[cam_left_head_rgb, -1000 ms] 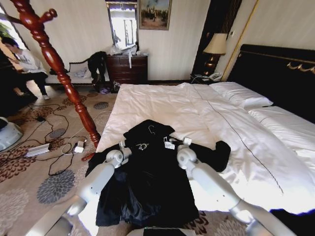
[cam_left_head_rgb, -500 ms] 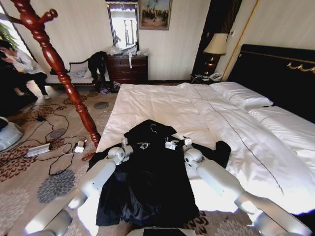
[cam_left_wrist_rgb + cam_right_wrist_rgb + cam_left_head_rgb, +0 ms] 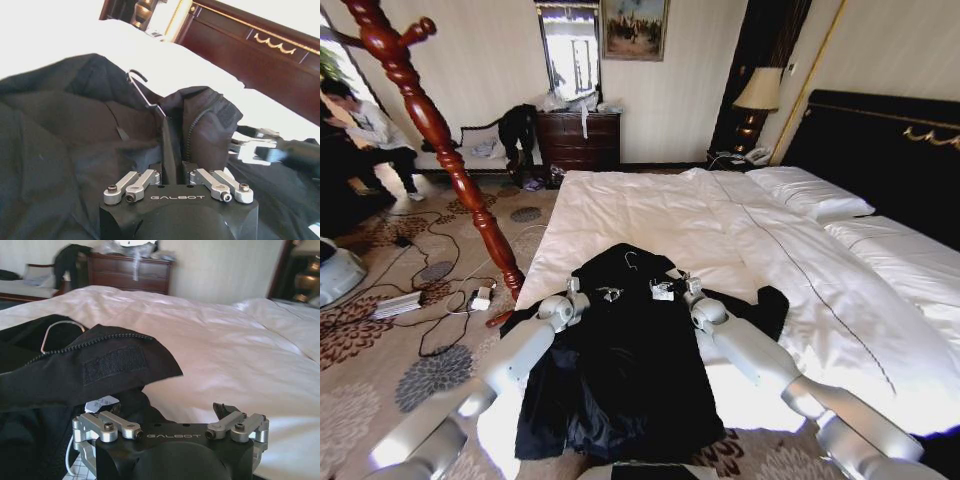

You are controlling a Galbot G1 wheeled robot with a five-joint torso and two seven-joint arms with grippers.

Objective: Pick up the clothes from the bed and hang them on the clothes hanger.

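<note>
Right now the black coat (image 3: 620,370) lies spread on the near end of the white bed (image 3: 800,260), with its lower part hanging over the edge toward the floor. Both arms reach over it, up by the collar. The left tool (image 3: 582,297) sits at the left side of the collar, and a black hanger runs up between its fingers, so it looks closed on the hanger, though the fingertips are hidden. The right tool (image 3: 672,288) is at the right side of the collar, near a small white tag (image 3: 101,404); it is wide open.

The coat is soft and floppy, big and likely a bit heavy, with a smooth lining that may slip. The thick collar looks like the best place to hold. A thin wire hook (image 3: 140,85) pokes out there. The red-brown coat stand (image 3: 440,140) waits far off on the left.
</note>
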